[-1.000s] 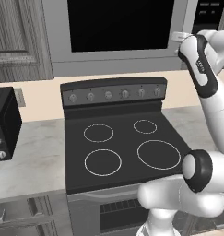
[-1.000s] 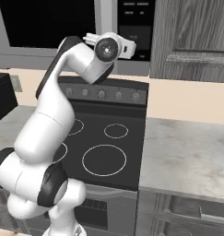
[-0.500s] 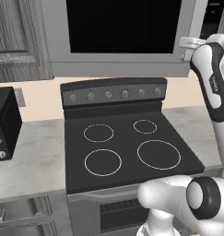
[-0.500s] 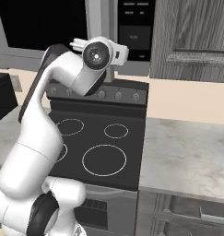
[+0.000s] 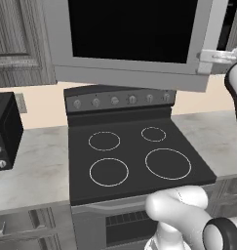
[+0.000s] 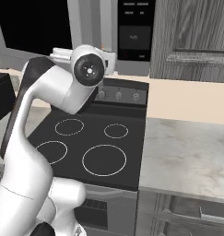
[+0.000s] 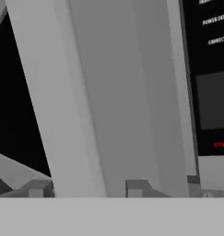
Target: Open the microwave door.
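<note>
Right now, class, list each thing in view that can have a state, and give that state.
microwave door: partly open, swung out from the microwave
end effector: fingers straddle the door handle; clamped or not, cannot tell
stove burners: dark, no glow
cabinet door: shut

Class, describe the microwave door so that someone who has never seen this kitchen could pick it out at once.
Find the black stove set into the pale counter, then look straight up. Above it hangs the microwave door, a wide light-grey frame around a big black window. Unlike the small black toaster oven at the counter's left, it has no round knobs.
</note>
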Available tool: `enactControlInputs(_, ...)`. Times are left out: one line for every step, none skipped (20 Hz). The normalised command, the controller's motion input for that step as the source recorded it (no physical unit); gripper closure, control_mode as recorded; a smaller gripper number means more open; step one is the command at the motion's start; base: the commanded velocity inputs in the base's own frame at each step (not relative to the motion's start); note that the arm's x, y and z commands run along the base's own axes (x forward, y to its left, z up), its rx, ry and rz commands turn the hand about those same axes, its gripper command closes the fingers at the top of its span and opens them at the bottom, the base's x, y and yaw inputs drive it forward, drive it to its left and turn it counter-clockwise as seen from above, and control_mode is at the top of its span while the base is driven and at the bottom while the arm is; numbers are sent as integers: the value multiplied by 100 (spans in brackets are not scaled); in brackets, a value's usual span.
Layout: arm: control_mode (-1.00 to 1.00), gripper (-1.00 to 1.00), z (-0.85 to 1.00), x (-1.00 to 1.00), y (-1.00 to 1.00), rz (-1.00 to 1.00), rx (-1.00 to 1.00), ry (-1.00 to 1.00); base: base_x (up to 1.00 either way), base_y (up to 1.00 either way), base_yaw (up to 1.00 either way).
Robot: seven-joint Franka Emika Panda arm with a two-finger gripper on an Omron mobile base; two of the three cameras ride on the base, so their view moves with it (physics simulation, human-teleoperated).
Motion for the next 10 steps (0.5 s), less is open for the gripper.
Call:
enactControlInputs(-100,100,0,-100,-19,21,0,0,0,0,0)
enactControlInputs(-100,100,0,-100,-21,21,0,0,0,0,0)
enactControlInputs(-100,-100,0,-100,-25,20,0,0,0,0,0)
enactControlInputs(-100,-100,0,-100,-30,18,0,0,0,0,0)
enactControlInputs(-100,-100,0,-93,-39,15,0,0,0,0,0)
enactControlInputs(-100,-100,1,-89,-57,13,0,-4,0,0,0)
enactControlInputs(-100,-100,9,-89,-74,9,0,-13,0,0,0)
enactControlInputs(-100,-100,14,-89,-80,5,0,-20,0,0,0)
enactControlInputs(-100,-100,19,-85,-84,2,0,-25,0,0,0)
enactControlInputs(-100,-100,19,-76,-76,0,0,-26,0,0,0)
